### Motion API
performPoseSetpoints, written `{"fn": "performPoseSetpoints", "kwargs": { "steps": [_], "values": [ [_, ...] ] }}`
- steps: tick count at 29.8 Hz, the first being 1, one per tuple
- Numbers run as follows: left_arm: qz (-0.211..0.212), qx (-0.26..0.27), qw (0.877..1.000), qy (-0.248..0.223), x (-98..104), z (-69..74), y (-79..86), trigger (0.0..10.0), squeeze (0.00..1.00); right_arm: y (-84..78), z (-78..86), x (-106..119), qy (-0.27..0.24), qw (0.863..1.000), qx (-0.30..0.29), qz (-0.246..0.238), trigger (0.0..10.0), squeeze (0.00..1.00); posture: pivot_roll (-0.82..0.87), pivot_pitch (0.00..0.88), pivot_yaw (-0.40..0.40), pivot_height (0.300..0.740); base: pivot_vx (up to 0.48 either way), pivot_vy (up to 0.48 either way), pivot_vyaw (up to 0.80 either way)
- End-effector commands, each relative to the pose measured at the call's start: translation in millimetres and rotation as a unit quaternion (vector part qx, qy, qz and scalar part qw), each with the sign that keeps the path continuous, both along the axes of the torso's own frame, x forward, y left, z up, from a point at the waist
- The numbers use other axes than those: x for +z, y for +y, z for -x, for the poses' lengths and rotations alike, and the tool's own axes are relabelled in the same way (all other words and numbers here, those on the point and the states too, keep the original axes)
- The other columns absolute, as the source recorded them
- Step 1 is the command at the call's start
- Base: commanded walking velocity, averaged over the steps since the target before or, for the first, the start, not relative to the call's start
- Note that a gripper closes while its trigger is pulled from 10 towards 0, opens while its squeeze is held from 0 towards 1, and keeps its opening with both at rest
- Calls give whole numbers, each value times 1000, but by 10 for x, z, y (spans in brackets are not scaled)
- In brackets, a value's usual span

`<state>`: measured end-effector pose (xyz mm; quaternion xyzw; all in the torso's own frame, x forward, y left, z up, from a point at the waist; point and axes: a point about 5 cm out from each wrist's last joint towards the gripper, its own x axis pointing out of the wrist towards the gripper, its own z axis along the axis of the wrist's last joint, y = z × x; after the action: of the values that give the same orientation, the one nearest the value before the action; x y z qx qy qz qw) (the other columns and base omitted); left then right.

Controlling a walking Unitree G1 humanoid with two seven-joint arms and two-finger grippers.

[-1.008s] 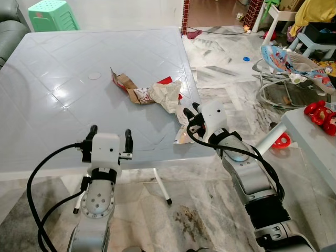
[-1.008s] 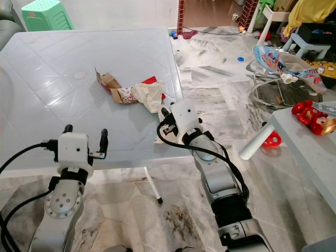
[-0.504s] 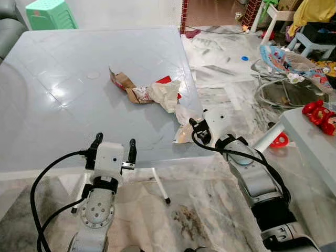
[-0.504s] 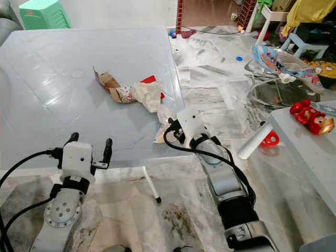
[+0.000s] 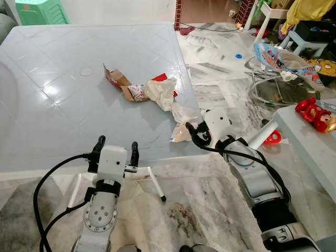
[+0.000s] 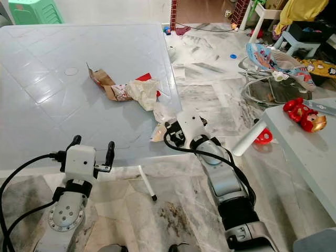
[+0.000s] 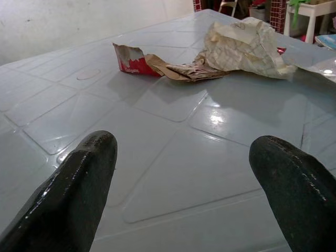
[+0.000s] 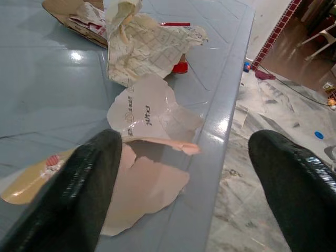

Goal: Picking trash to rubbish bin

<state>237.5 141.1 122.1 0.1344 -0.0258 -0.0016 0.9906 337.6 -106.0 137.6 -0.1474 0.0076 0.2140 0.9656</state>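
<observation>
Right gripper (image 5: 191, 131) at the right-hand edge of the grey table (image 5: 47, 121), its 2 black fingers (image 8: 79, 189) spread wide and holding nothing. Directly ahead of the fingertips lies a clear plastic wrapper (image 8: 144, 113), with a flattened beige piece (image 8: 142, 186) at the table rim just beside the nearer finger; whether the finger touches it cannot be told. Farther out along the gripper's line sits a crumpled cream paper (image 5: 161, 92), a red scrap (image 8: 179, 67) peeking out from under it, and beyond that a torn brown-and-red carton (image 5: 119, 83).

Left gripper (image 5: 115, 149) at the near edge of the same table, also spread apart and empty, its 2 fingers (image 7: 79, 178) framing bare tabletop. The carton and the crumpled paper lie well ahead of it, toward the table's middle.

Beyond the right gripper, off the table, a marble floor (image 5: 220, 79) carries a baby bouncer (image 5: 283, 60). To the outer side of the right arm stands a second, lighter table (image 5: 310, 142) bearing red toys (image 5: 315, 113).
</observation>
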Motion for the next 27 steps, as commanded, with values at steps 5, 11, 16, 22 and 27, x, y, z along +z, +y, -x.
{"fn": "performPoseSetpoints", "kwargs": {
  "steps": [5,11,16,22,27],
  "values": [
    [-2,22,999,-32,111,-59,38,10000,0,21,-23,125,-32,999,-13,-33,10000,1000,68,120,-74,740,0,0,0],
    [17,26,999,-37,166,-127,61,10000,0,69,-30,146,-42,998,-17,-39,10000,1000,77,96,-49,740,0,0,0],
    [0,15,999,-45,205,-156,48,10000,0,80,-28,145,-44,998,-23,-48,10000,1000,85,86,-37,740,0,0,0],
    [-22,15,998,-62,286,-206,-1,10000,0,104,-65,-22,1,999,-24,-30,10000,1000,86,78,-27,740,0,0,0],
    [-26,17,998,-63,297,-200,-19,10000,0,173,-134,-107,17,1000,-8,-6,10000,1000,99,89,-42,740,0,0,0]
  ]
}}
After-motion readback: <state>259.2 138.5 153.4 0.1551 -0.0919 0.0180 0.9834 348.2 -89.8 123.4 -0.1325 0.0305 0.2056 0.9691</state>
